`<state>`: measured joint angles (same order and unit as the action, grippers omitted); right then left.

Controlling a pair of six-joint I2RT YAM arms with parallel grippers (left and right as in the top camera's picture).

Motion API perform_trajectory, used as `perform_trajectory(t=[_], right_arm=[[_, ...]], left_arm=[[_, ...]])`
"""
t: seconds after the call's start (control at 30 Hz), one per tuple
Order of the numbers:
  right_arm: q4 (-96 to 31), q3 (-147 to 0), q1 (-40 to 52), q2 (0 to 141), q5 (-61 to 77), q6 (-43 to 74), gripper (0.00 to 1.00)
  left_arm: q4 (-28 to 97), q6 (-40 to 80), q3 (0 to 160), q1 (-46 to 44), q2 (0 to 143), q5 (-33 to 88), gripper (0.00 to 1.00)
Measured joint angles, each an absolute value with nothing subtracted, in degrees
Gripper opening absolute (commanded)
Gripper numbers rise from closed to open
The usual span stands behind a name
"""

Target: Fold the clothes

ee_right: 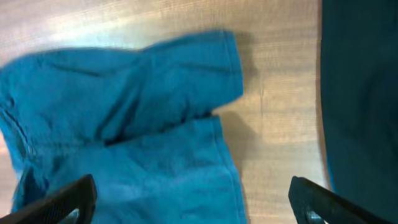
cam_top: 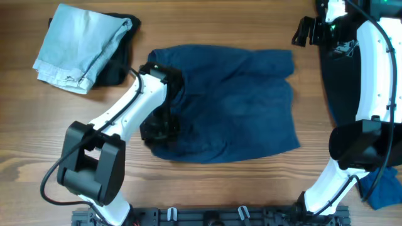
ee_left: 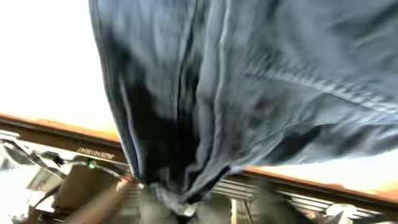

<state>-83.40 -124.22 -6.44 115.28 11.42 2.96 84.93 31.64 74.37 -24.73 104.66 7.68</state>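
A wooden surface (cam_top: 220, 182) is seen from overhead, and most of its middle is taken up by the navy-blue shorts (cam_top: 239, 107). They are spread nearly flat, with the two wide legs lying one above the other and reaching toward the right. A shallow split between the legs is seen at the right edge. The cloth is softly creased, and its left edge is bunched and darker where the left arm comes down on it.

A dark garment (cam_top: 339, 88) lies along the right edge of the surface, partly hidden by the right arm and apart from the shorts. At the upper left, well apart from the shorts, a folded light-blue denim garment (cam_top: 78, 47) is laid on a black garment (cam_top: 116, 66), of which only the edges show. A brighter blue piece (cam_top: 383, 191) is seen at the lower right corner, behind the right arm's base.

The left tool (cam_top: 160, 129) is set at the bunched left edge. In the blurred left wrist view the fabric is gathered into a narrow fold at the tool, which is now opening, though the fingers are not clearly seen. The right tool (ee_right: 193, 182) is held spread wide beyond the shorts' right side, touching nothing.
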Motion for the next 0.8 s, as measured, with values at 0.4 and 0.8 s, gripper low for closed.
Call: perform_trajectory(t=[0.4, 0.8], right_arm=[[-92.0, -123.0, -8.4, 102.8, 12.4, 4.7, 0.99], [-72.3, -66.6, -8.6, 83.3, 9.9, 9.2, 0.7]], left_arm=[[66.3, 34.7, 70.0, -9.1, 87.5, 7.3, 0.94], [58.1, 33.7, 60.0, -12.2, 88.0, 8.3, 0.76]])
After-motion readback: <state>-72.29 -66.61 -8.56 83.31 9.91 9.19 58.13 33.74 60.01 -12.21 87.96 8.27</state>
